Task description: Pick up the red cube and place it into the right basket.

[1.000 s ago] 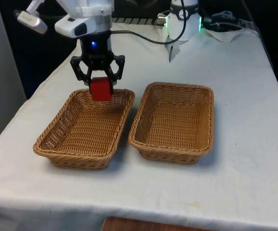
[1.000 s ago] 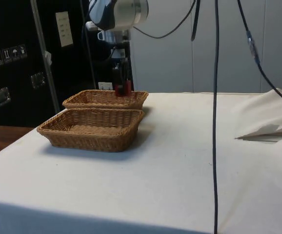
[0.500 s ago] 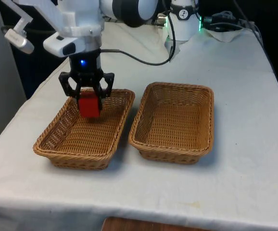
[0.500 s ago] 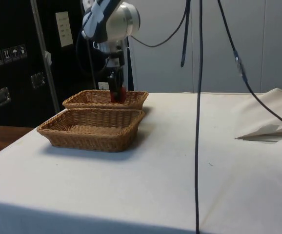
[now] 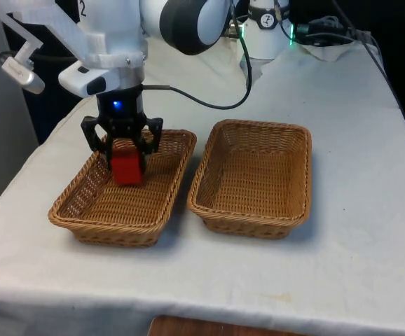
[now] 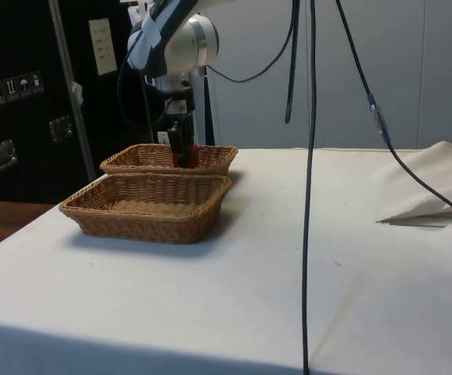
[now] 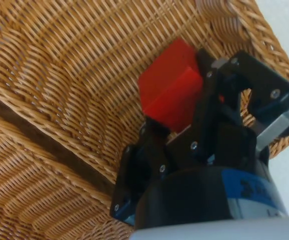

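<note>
table (image 5: 371, 175): white cloth, two wicker baskets side by side in the middle, long sides almost touching. Nothing else in the work area.
target basket (image 5: 83, 210): the one on the front view's left, which is the robot's own right. Open-topped with low sloped walls, so a drop from above looks easy.
other basket (image 5: 286, 168): on the front view's right, nothing in it, not part of the job as I read it.
arm: reaches out over the target basket's far end, wrist pointing straight down, presumably to lower the load inside the rim rather than toss it.
gripper (image 5: 122, 143): fingers clamped on the red cube, holding it by two opposite faces; no slack visible in the wrist view (image 7: 184, 125).
red cube (image 5: 127, 168): pinched in the fingers, over the far part of the target basket, below the rim, near the floor. Can't tell if it touches the weave.
step: looks like the final lowering, with release not yet done.
risk: near the far wall; it could land on the slope and roll.
</note>
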Tool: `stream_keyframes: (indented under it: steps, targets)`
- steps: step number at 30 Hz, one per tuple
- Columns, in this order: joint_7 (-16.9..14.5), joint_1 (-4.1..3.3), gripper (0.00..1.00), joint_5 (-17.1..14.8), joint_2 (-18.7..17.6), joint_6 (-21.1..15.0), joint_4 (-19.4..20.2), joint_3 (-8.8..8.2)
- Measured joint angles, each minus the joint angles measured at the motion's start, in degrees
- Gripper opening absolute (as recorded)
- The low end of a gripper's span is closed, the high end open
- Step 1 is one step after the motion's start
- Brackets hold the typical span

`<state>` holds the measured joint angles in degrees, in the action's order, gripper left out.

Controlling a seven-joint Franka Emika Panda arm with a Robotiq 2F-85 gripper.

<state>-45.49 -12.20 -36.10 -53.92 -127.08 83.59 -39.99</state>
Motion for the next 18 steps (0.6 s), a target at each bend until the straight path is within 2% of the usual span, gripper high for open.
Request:
stream_keyframes:
  steps: [3,4,7,8,9,18]
  targets:
    - [0.0,0.00,0.47,0.0,0.0,0.0,0.0,0.00]
    - [0.0,0.00,0.66,0.0,0.0,0.0,0.0,0.00]
    - [0.0,0.00,0.95,0.0,0.0,0.0,0.0,0.00]
    - [0.0,0.00,0.95,-0.1,0.0,0.0,0.0,0.00]
    - [0.0,-0.06,1.00,-0.1,0.0,0.0,0.0,0.00]
    - [0.0,-0.06,1.00,-0.1,0.1,0.0,-0.1,-0.23]
